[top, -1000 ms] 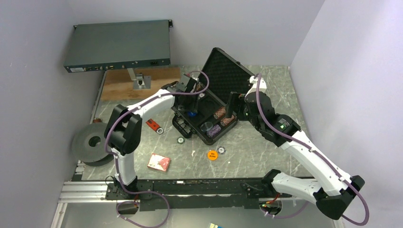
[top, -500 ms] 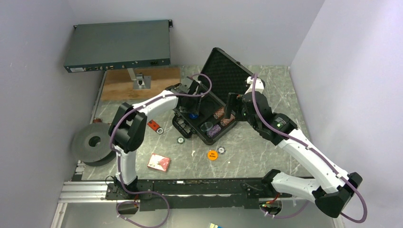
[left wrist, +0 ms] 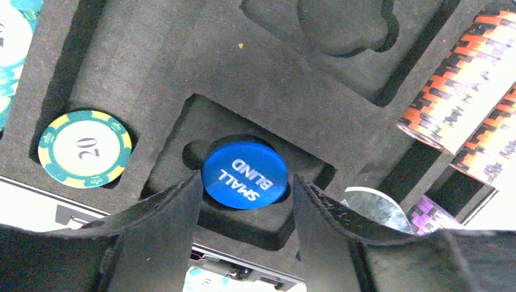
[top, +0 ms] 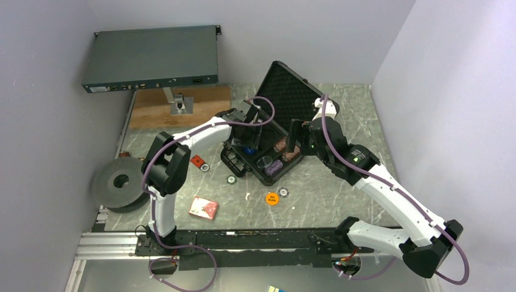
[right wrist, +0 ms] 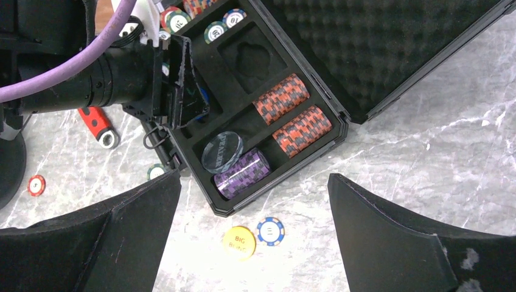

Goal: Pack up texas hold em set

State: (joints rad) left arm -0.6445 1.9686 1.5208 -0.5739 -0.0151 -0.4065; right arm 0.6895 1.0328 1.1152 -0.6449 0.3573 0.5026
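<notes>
We look down on a grey marbled table (top: pixel 341 182) walled in pale lilac. Nearest the arm bases lies the red card deck (top: pixel 204 208), flat on the stone and well apart from the case. Further in, the orange BIG BLIND disc (right wrist: pixel 238 242) rests just beside a blue-and-white chip (right wrist: pixel 270 231), both outside the case's near corner. A red-handled wrench (top: pixel 196 160) lies to the left.

Next comes the black case (top: pixel 242 165), open, its egg-crate foam lid (top: pixel 291 91) tilted back. In its foam tray we see two rows of orange-and-black chips (right wrist: pixel 282 98), a row of purple chips (right wrist: pixel 243 173) with a clear round disc (right wrist: pixel 222 152) leaning on it, and a green 20 chip (left wrist: pixel 84 148).

The left gripper (left wrist: pixel 246 182) reaches into the tray. Its jaws stand parted on either side of the blue SMALL BLIND disc (left wrist: pixel 244 174), which sits in its recess; dark foam shows between the disc and one finger (left wrist: pixel 331 219). The right gripper (right wrist: pixel 252 182) hovers above the case, jaws spread wide and holding nothing.

Farthest back are a wooden board (top: pixel 201 100) and a grey rack-mount box (top: pixel 152 58).
</notes>
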